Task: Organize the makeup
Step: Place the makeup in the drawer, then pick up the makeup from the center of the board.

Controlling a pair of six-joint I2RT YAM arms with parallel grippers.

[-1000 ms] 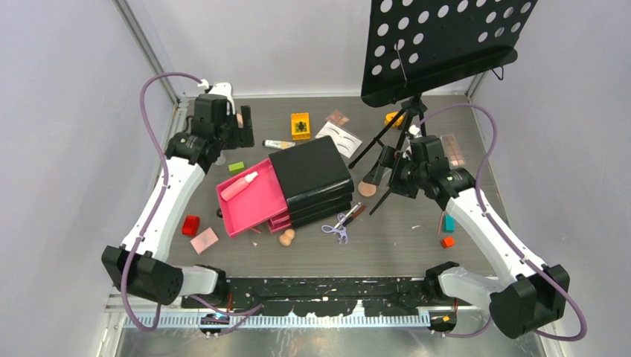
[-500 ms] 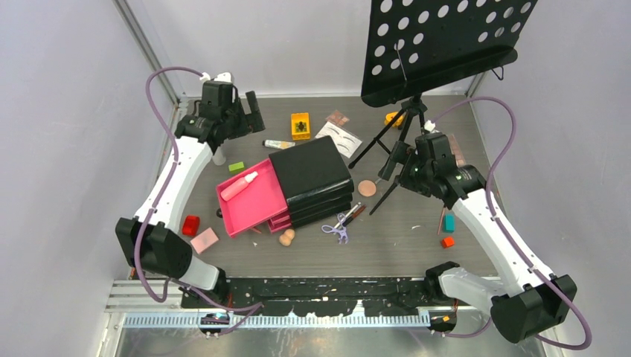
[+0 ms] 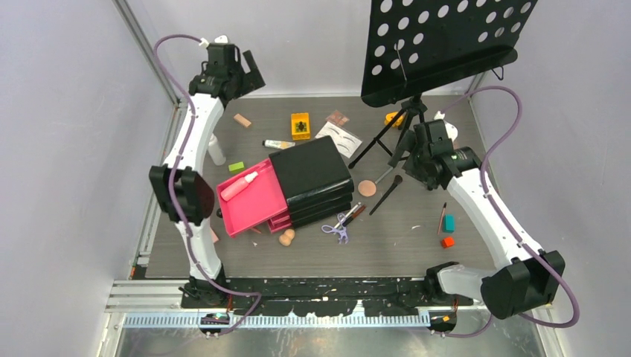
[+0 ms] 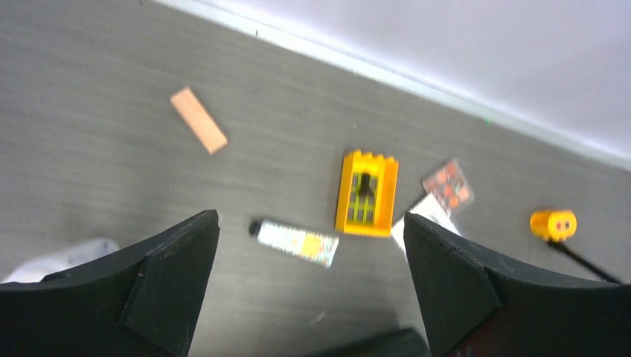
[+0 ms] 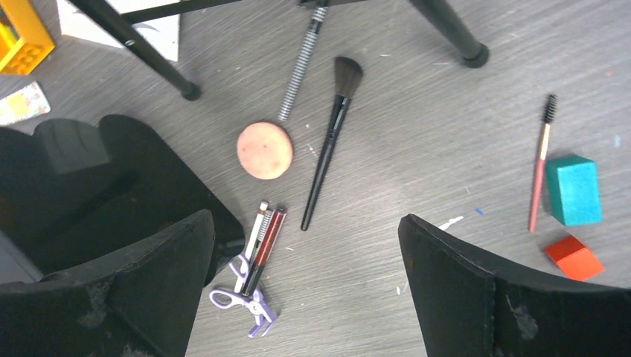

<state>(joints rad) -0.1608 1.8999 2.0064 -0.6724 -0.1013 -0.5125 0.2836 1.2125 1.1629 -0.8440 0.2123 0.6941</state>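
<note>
Makeup brush (image 5: 327, 145) lies untouched beneath the right gripper (image 5: 303, 223).

Lab booth: plain walls (image 3: 59, 111), arms (image 3: 484, 212) bolted to table (image 3: 402, 238)

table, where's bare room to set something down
Largest free patch: the near strip of table between scissors and red block. A smaller one lies on the far left, between peach stick and green block. Crowded: behind the chest around orange block, card and stand legs.
</note>
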